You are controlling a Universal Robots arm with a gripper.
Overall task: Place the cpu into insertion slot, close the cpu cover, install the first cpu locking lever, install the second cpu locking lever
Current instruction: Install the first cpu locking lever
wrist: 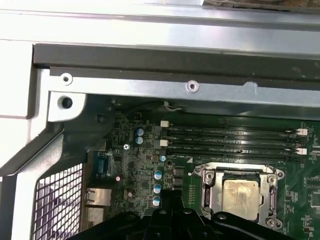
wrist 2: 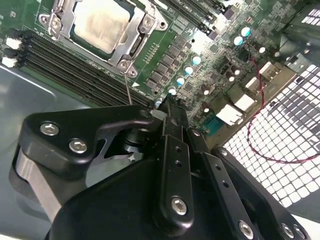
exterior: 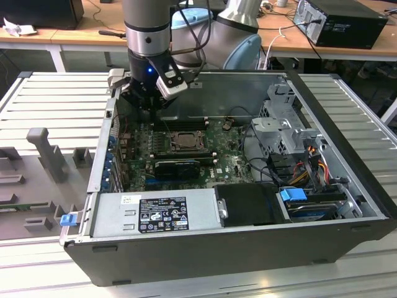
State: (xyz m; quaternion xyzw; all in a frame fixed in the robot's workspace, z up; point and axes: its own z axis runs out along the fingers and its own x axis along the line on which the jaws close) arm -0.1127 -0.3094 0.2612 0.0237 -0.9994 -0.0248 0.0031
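While your gripper (exterior: 152, 113) hangs inside the open case (exterior: 248, 248), its jaws are together, with the tips over the green board (exterior: 231, 164) at the edge of the slot (wrist 2: 126, 66) on the exterior view's left. You can see the cpu (wrist 2: 102, 22) seated flat in that slot, pale face up. The cover (wrist 2: 132, 42) lies down around it, so the chip shows through the square window. Both wrist views show this: in the first wrist view the cpu (wrist: 239, 192) sits just beside the gripper (wrist: 172, 197), with the long black memory slots (wrist: 230, 140) on its far side. In the second wrist view a thin lever (wrist 2: 128, 87) runs from the slot's corner toward the gripper (wrist 2: 169, 107) and ends near its tips; you cannot tell from it whether they touch. The case rests on a ribbed grey surface (exterior: 56, 93).
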